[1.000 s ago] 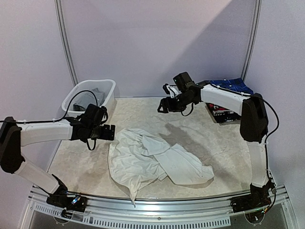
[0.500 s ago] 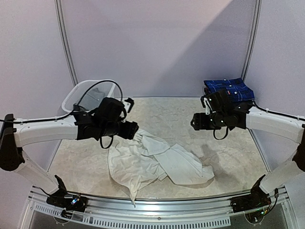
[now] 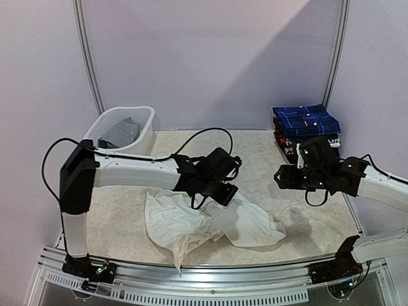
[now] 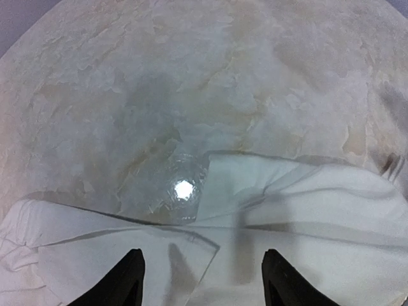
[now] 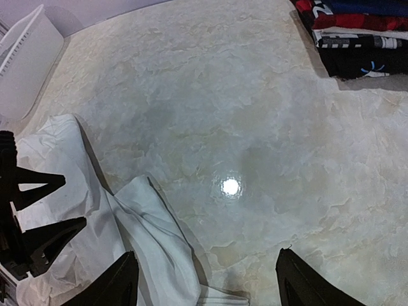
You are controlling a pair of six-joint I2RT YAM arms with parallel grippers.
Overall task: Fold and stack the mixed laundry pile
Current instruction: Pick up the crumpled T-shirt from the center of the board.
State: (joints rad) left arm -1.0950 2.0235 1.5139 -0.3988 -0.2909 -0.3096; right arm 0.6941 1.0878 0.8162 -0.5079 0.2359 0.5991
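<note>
A crumpled plain white shirt lies on the table's near middle. It also shows in the left wrist view and the right wrist view. My left gripper is open and empty, hovering low over the shirt's far edge. My right gripper is open and empty above bare table to the right of the shirt. The dark blue plaid shirt lies folded on top of a stack at the back right. A grey garment lies in the basket.
A white slotted basket stands at the back left, also in the right wrist view. The folded stack holds red, white and black garments under the plaid shirt. The marbled tabletop is bordered by walls behind and at the sides.
My left arm has swung right from near the basket and now hangs over the white shirt. My right arm has drawn back from the table's far middle toward the near right.
</note>
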